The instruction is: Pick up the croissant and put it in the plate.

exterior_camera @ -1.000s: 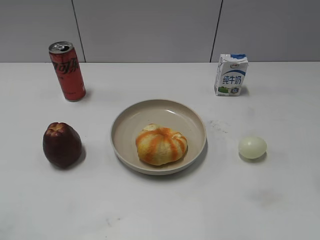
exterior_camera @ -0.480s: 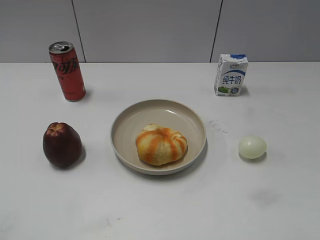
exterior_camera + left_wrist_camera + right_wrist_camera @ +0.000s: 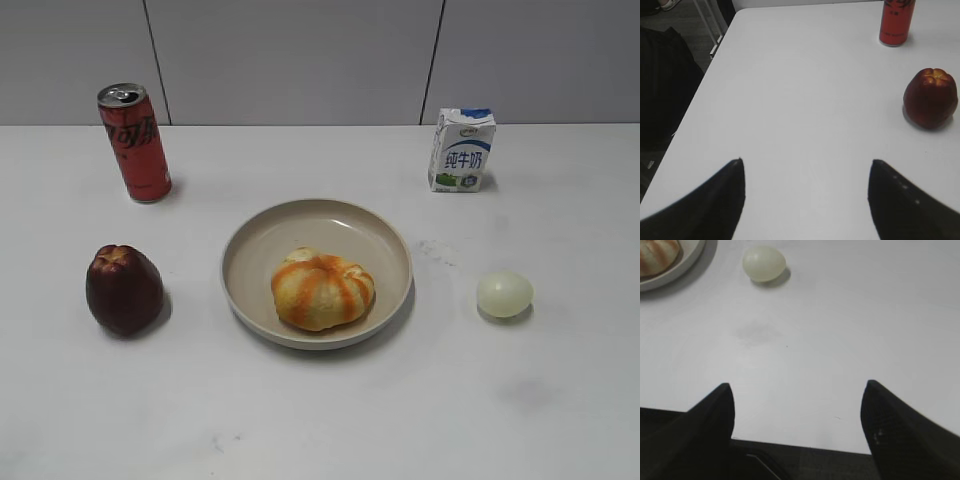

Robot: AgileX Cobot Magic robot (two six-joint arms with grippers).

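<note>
The white table (image 3: 320,420) was calm. The croissant (image 3: 322,290) lay inside the plate (image 3: 250,262), so the task looked finished. The left gripper (image 3: 805,172) and right gripper (image 3: 797,392) were spread wide and empty, best kept away from it.

Ahead of the left gripper (image 3: 807,170) lies bare table (image 3: 805,90); the apple (image 3: 930,98) stands ahead-right. Ahead-left of the right gripper (image 3: 797,392), the egg (image 3: 764,263) blocks.
</note>
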